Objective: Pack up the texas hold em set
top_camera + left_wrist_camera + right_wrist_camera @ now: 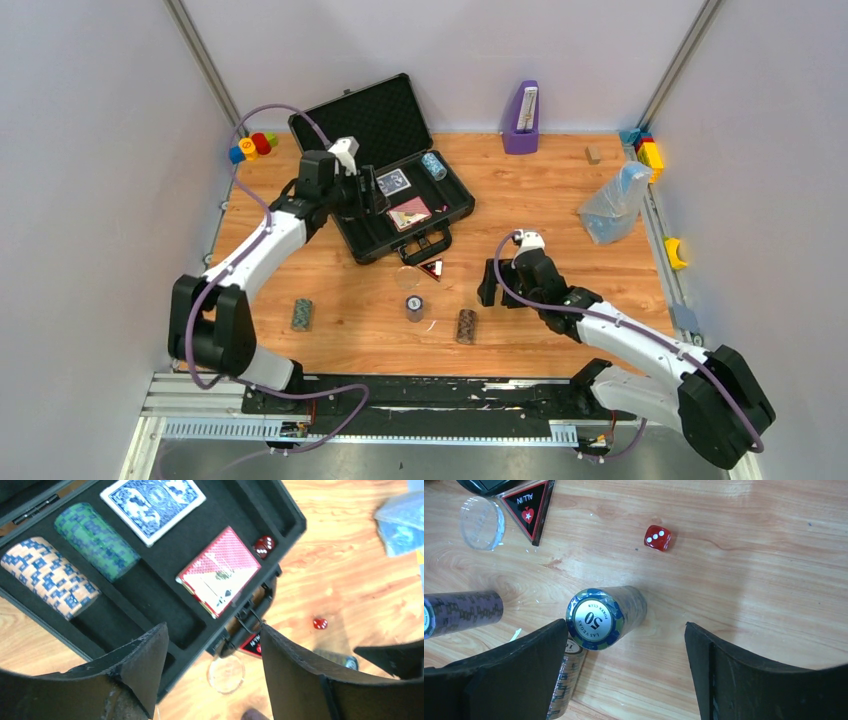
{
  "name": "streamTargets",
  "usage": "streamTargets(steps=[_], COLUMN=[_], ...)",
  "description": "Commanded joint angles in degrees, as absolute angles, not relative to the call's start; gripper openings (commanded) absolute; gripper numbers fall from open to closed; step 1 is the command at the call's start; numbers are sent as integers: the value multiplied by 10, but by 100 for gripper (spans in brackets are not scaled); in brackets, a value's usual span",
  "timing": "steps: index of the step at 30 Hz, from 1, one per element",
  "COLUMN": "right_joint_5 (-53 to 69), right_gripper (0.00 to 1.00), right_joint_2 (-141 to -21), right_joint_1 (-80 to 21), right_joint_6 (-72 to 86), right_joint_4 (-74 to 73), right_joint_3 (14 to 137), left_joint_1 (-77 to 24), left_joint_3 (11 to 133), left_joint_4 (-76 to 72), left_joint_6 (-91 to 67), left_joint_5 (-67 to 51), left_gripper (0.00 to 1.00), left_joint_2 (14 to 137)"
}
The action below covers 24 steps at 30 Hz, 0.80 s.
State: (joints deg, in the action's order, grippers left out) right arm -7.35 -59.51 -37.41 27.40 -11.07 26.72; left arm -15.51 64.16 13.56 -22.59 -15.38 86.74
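Note:
The black case [350,120] lies open at the back left, its handle toward me. In the left wrist view it holds an orange-blue chip stack [47,575], a green chip stack [97,540], a blue deck [152,502], a red deck [220,570] and a red die [263,545]. My left gripper [368,200] is open and empty over the case's left part. My right gripper [490,285] is open and empty, low over the table. An upright "50" chip stack [601,617] stands by its left finger. Nearby are a purple stack [461,612], a brown stack [566,672], a red die [657,537] and the triangular button [529,507].
A clear disc [481,522] lies beside the button. A greenish chip stack [302,314] lies front left. A purple upright holder [521,120] stands at the back, a plastic bag [615,200] at the right, and toy blocks [252,147] sit in the back left corner.

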Motion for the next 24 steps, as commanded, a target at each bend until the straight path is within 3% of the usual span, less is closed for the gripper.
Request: streamTargets(steps=[1,11,19,24], right_joint_5=[-58,-38,-44,-16], right_gripper=[86,69,36,23], right_joint_2=[-614,-671,-722,-773], right_joint_1=[-373,-374,-374,-372], right_joint_6=[284,279,243,206], right_joint_4=[-74,-64,-93,-162], right_joint_3=[275,300,360,446], left_joint_1=[-157,-157,-157,-157], left_joint_3=[589,453,367,334], left_joint_4=[114,68,45,38], left_joint_6=[-218,-216,-203,-202], left_joint_5=[-178,-136,-96,-87], left_gripper=[76,80,82,82], left_joint_2=[781,638,540,503])
